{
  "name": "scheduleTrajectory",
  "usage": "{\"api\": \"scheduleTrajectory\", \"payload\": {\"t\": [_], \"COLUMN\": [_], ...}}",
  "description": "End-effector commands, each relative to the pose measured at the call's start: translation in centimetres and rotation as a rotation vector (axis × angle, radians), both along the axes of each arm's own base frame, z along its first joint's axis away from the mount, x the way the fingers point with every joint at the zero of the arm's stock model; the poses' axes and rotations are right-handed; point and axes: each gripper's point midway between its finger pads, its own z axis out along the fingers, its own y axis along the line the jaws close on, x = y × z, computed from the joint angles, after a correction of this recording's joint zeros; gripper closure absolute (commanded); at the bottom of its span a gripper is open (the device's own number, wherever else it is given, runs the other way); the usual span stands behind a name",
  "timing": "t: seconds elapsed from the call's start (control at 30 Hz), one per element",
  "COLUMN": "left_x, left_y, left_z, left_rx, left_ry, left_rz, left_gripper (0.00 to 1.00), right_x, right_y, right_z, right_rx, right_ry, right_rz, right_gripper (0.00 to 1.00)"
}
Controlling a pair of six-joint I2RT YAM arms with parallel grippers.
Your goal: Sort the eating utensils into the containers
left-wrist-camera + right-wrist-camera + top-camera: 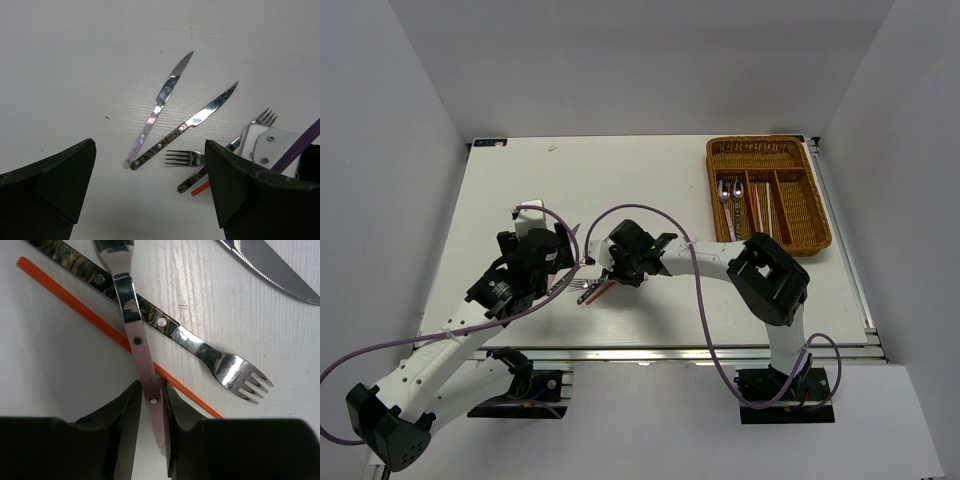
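Observation:
My right gripper (150, 405) is shut on the pinkish handle of a fork (134, 330) lying on the white table. That fork crosses over a dark-handled fork (200, 347) and a thin red chopstick (95, 320). My left gripper (150, 200) is open and empty, hovering well above the table near the pile. Beyond it lie a pink-handled knife (157, 107) and a dark-handled knife (192, 122), side by side. The pinkish fork's tines (180, 157) point left. From above, the grippers (565, 270) (608, 272) flank the pile (588, 292). The wicker tray (770, 146) holds two spoons (728, 192) and chopsticks (758, 208).
The tray stands at the table's back right corner, far from the pile. The right arm's purple cable (650, 212) loops over the middle of the table. The right gripper's white body (262, 145) sits close to my left finger (240, 185).

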Motion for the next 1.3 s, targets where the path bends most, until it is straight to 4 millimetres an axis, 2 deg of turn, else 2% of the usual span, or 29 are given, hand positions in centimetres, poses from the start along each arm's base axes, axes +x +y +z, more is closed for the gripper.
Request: {"api": "scheduleTrajectory", "payload": {"t": [0.0, 0.03, 0.13, 0.3, 0.5, 0.6, 0.7, 0.73, 0.77, 0.83, 0.87, 0.9, 0.93, 0.97, 1.0, 1.07, 1.1, 1.17, 1.2, 1.23, 1.27], "left_x": [0.0, 0.0, 0.0, 0.0, 0.0, -0.1, -0.1, -0.2, -0.2, -0.3, -0.3, -0.4, -0.4, -0.5, -0.5, -0.6, -0.6, -0.6, -0.6, -0.6, -0.6], "left_y": [0.1, 0.1, 0.1, 0.1, 0.1, 0.2, 0.3, 0.3, 0.3, 0.3, 0.3, 0.2, 0.1, 0.0, -0.1, -0.5, -0.6, -0.8, -1.0, -1.1, -1.3], "left_z": [0.0, -0.1, -0.1, -0.1, 0.0, 0.0, 0.2, 0.3, 0.4, 0.7, 0.8, 1.1, 1.2, 1.3, 1.4, 1.5, 1.6, 1.5, 1.6, 1.6, 1.6], "left_rx": [0.001, 0.002, 0.002, 0.002, 0.001, 0.001, -0.005, -0.005, -0.008, -0.019, -0.023, -0.036, -0.043, -0.046, -0.053, -0.067, -0.07, -0.072, -0.077, -0.079, -0.082], "left_ry": [-0.002, 0.0, 0.0, 0.0, -0.002, -0.002, -0.011, -0.012, -0.016, -0.029, -0.033, -0.041, -0.046, -0.05, -0.053, -0.058, -0.059, -0.056, -0.056, -0.056, -0.054], "left_rz": [0.0, 0.0, 0.0, 0.002, 0.004, 0.005, 0.007, 0.007, 0.007, 0.004, 0.001, -0.008, -0.016, -0.023, -0.031, -0.052, -0.061, -0.075, -0.082, -0.09, -0.097], "left_gripper": [0.02, 0.02, 0.02, 0.02, 0.02, 0.02, 0.02, 0.02, 0.02, 0.02, 0.02, 0.02, 0.02, 0.02, 0.02, 0.02, 0.02, 0.02, 0.02, 0.02, 0.02], "right_x": [0.1, -0.1, -0.1, -0.1, -0.3, 0.3, 3.1, 5.4, 6.8, 11.0, 12.1, 14.3, 15.2, 16.3, 17.6, 18.9, 19.6, 20.4, 20.5, 20.8, 21.5], "right_y": [1.6, 1.8, 2.0, 2.3, 2.6, 1.4, -1.5, -4.0, -5.7, -11.4, -13.9, -18.2, -20.7, -24.1, -28.9, -33.7, -37.8, -40.4, -42.8, -43.8, -43.8], "right_z": [1.0, 1.3, 1.5, 2.9, 7.0, 9.6, 12.3, 13.5, 14.0, 15.9, 15.9, 16.7, 16.8, 17.2, 17.9, 18.9, 18.5, 18.7, 18.0, 18.1, 18.5], "right_rx": [0.046, 0.053, 0.058, 0.096, 0.21, 0.298, 0.38, 0.391, 0.387, 0.365, 0.34, 0.319, 0.293, 0.254, 0.234, 0.247, 0.246, 0.257, 0.23, 0.238, 0.288], "right_ry": [-0.027, -0.028, -0.04, -0.08, -0.123, -0.15, -0.171, -0.199, -0.219, -0.301, -0.309, -0.351, -0.375, -0.435, -0.499, -0.546, -0.539, -0.557, -0.58, -0.597, -0.6], "right_rz": [0.026, 0.032, 0.036, 0.033, 0.041, -0.013, -0.171, -0.288, -0.359, -0.567, -0.645, -0.761, -0.823, -0.929, -1.07, -1.218, -1.342, -1.389, -1.441, -1.461, -1.43], "right_gripper": [0.71, 0.75, 1.0, 1.0, 1.0, 1.0, 1.0, 1.0, 1.0, 1.0, 1.0, 1.0, 1.0, 1.0, 1.0, 1.0, 1.0, 1.0, 1.0, 1.0, 1.0]}}
